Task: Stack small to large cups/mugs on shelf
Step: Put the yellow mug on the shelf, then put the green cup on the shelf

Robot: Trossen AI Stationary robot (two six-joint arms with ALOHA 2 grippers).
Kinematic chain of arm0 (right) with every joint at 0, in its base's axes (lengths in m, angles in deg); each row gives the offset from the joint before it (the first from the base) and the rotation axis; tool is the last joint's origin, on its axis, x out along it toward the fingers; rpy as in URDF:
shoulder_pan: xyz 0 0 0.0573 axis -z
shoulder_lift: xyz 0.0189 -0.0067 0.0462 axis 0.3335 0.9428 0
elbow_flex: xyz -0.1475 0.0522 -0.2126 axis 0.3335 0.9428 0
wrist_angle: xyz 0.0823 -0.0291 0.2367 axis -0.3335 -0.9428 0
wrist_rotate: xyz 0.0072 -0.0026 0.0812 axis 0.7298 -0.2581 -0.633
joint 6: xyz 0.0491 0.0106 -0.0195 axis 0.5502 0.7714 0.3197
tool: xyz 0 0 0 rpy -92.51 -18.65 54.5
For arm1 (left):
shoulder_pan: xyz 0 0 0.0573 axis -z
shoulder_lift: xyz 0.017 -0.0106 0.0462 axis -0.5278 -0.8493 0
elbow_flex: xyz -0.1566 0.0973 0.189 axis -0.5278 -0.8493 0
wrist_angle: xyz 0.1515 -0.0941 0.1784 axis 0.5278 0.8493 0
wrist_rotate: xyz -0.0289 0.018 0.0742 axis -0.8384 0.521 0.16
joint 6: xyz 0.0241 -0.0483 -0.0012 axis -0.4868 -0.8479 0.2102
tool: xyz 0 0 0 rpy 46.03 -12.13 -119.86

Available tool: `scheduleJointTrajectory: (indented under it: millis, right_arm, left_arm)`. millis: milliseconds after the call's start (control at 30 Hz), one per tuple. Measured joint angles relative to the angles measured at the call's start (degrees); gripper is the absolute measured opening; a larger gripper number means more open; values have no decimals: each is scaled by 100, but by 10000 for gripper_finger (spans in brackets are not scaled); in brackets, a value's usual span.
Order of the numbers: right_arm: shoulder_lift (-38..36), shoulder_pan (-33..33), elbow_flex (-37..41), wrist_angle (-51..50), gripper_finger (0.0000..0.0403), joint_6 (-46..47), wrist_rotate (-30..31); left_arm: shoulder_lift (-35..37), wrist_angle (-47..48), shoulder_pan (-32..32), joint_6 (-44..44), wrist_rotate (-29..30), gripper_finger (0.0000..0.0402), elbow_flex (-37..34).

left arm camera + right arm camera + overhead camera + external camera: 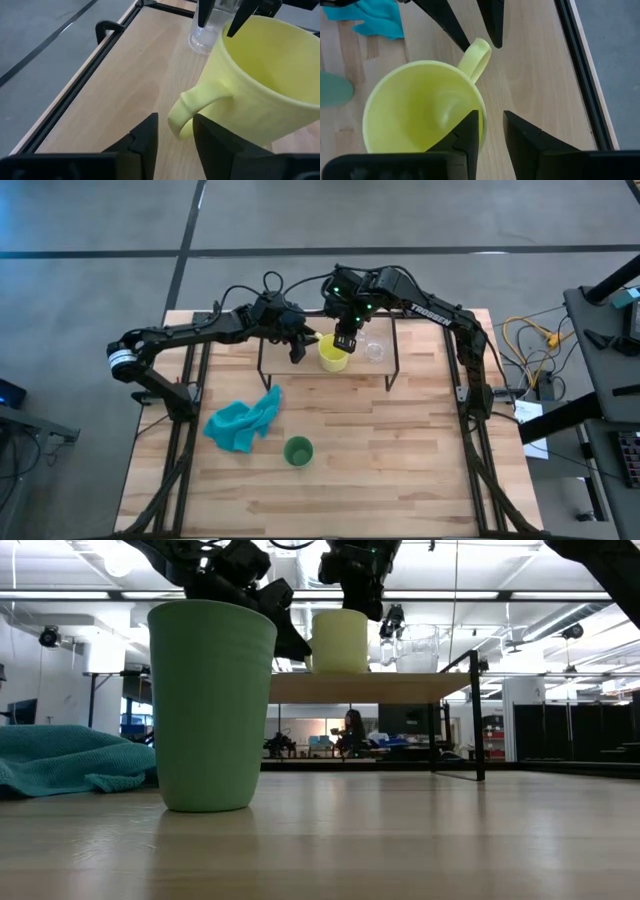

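Nearest the front edge of the worktop [400, 450], the green cup [298, 451] is standing upright and alone, its inside showing nothing. The teal cloth [243, 420] is lying crumpled just beside it. Farther back, on the shelf [300, 368], the yellow mug [333, 353] is sitting upright and empty. My right pincer [490, 131] is reaching down over it with fingers parted, one inside the rim and one outside, straddling the wall to one side of the handle. My left pincer [175, 132] is waiting open with the mug's handle between its fingers. Just beyond the mug, the small clear glass cup [375, 350] is standing upright on the shelf, looking empty.
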Motion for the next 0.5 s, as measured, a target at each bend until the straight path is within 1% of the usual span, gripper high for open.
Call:
scheduleJointTrajectory:
  millis: [200, 400, 500]
  right_arm:
    - [-134, 0, 2, -9, 84, 24, 2]
    - [-420, 0, 2, -11, 84, 103, 1]
    - [-573, -19, 2, -24, 84, 254, -3]
  left_arm:
    - [219, 127, 0, 2, 0, 109, 0]
    - [571, 190, 4, -2, -24, 109, 9]
    - [769, 444, 11, -5, -28, 109, 67]
